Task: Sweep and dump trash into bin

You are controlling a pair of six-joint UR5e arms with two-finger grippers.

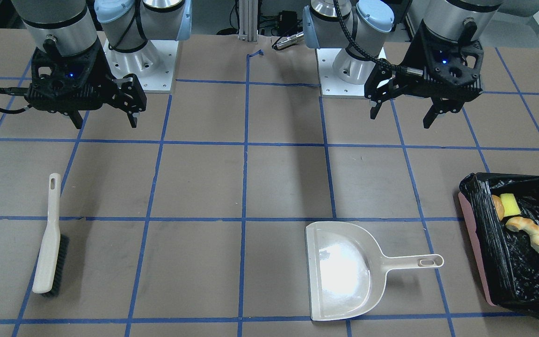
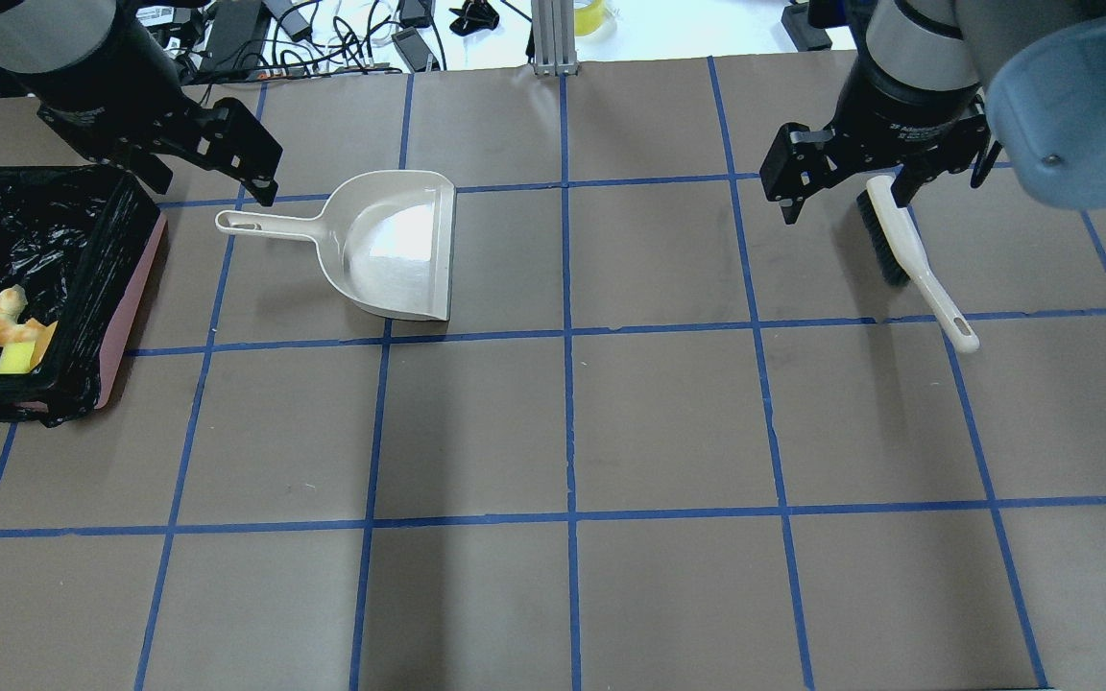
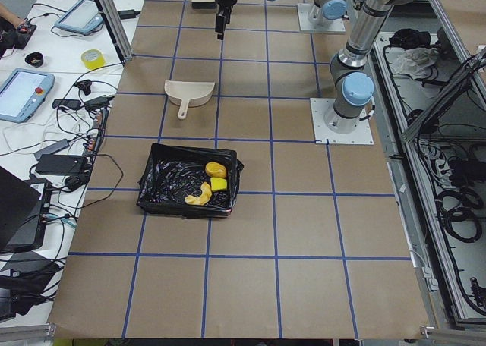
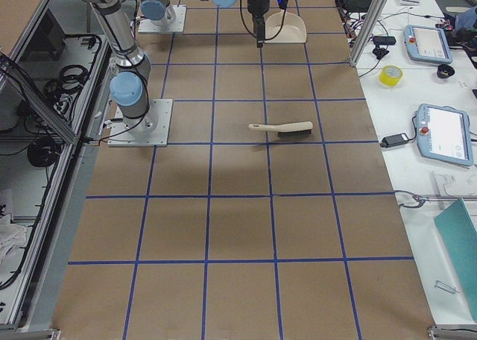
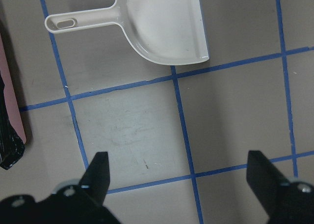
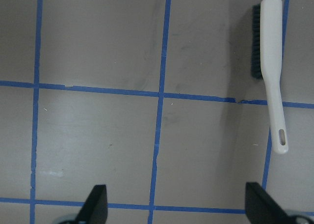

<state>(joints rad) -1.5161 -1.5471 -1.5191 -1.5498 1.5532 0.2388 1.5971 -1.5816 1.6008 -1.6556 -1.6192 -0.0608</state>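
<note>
Trash, three items, all inside the bin:
- one golden-brown potato-like lump (image 1: 498,206)
- one yellow sponge block (image 1: 510,204), touching the lump
- one curved pale croissant-like bread piece (image 1: 527,230), just beside the other two

Bin, one: a pinkish rectangular container lined with a crinkly black plastic bag (image 1: 474,243). It stands at the table end on the robot's left.

Other things, one of each, lying flat on the brown table with its blue tape grid (image 1: 204,187):
- The cream-white plastic dustpan (image 1: 344,271) lies near the bin, handle pointing toward it.
- The cream-handled brush with dark bristles (image 1: 49,238) lies well apart, on the robot's right.

Grippers, two:
- The left gripper (image 1: 401,117) hangs above the table, jaws spread wide and gripping nothing.
- The right gripper (image 1: 105,122) does the same, robot-side of the brush.
</note>
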